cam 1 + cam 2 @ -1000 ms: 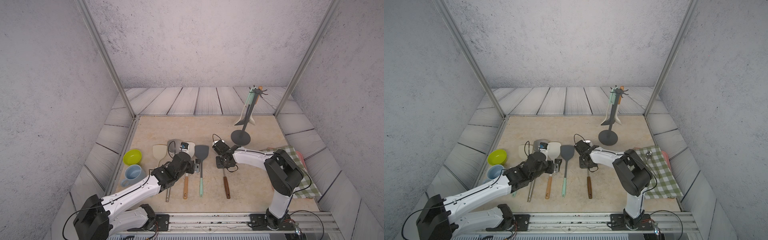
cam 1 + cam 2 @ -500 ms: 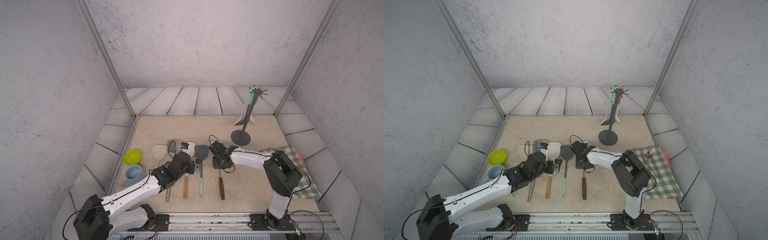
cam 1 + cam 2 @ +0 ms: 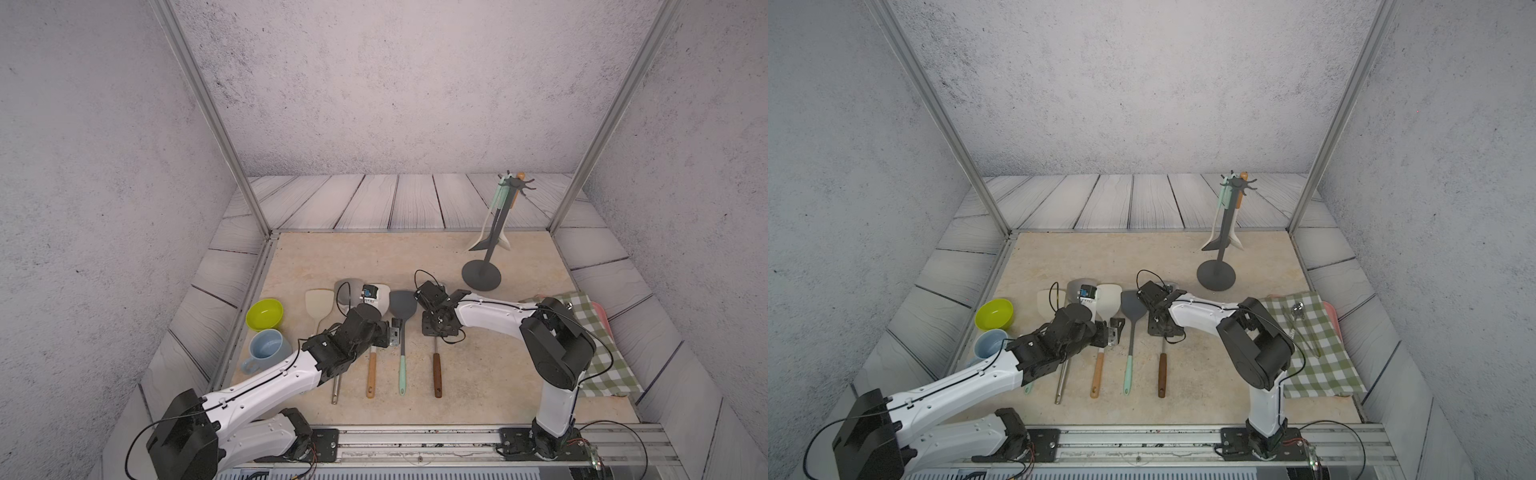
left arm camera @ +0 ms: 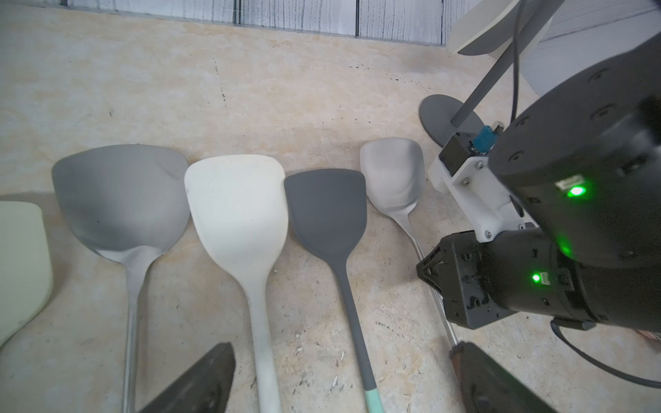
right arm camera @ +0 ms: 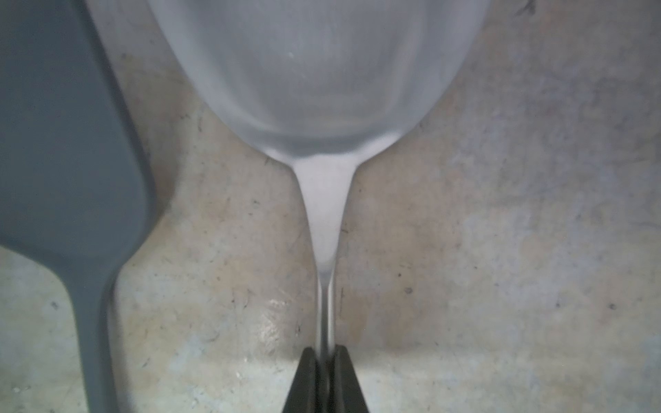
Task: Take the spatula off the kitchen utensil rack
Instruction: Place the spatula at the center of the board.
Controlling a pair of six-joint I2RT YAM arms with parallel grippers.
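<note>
Your right tool is clamped on the thin neck of a steel spatula with a dark wooden handle. That spatula is well clear of the kitchen utensil rack and sits low at the right end of a row on the worktop, so I judge the removal itself done and only the release left. Your left tool hangs wide open above the row and holds nothing. Count eight spatulas in all. Five are in the row: a cream one, an all-steel one, a white one, a dark grey one and the one you hold. Three more hang from the rack's hooks, two mint-handled and one orange-handled. You also have one rack, one green bowl, one blue mug and one checked cloth.
</note>
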